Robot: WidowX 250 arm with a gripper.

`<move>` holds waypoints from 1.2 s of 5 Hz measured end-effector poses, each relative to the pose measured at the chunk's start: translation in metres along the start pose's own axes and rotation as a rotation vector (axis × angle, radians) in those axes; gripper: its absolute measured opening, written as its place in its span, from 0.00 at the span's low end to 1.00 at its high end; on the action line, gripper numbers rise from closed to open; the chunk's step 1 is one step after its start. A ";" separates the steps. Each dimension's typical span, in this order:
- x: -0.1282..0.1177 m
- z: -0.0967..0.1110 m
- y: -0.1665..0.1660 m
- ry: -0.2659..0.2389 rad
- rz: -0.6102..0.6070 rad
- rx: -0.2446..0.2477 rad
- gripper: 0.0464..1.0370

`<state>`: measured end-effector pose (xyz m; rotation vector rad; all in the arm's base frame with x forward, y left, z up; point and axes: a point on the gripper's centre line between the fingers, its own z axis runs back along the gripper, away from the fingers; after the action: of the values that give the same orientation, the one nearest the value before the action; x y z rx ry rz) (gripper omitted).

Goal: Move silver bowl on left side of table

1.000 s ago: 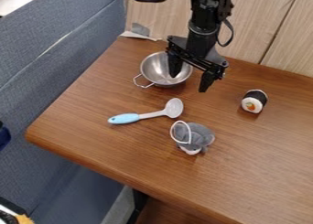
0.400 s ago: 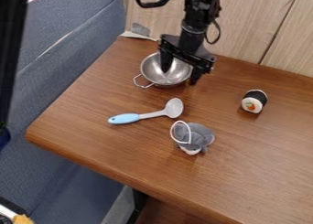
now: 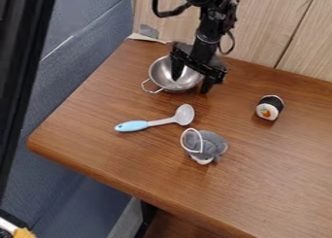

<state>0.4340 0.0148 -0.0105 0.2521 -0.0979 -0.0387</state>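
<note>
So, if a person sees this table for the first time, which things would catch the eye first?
Probably the black gripper at the far side of the table, with one finger inside the shiny silver bowl and the other just outside its rim. Next, perhaps, the spoon with the light blue handle, nearer the camera, and the grey plush toy beside it.
</note>
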 end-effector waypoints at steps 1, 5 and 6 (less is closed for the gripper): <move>0.000 -0.002 -0.008 -0.002 -0.025 0.014 0.62; -0.001 -0.004 -0.008 -0.018 -0.038 0.024 0.04; -0.001 -0.004 -0.008 -0.015 -0.046 0.023 0.04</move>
<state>0.4334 0.0075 -0.0162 0.2775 -0.1072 -0.0851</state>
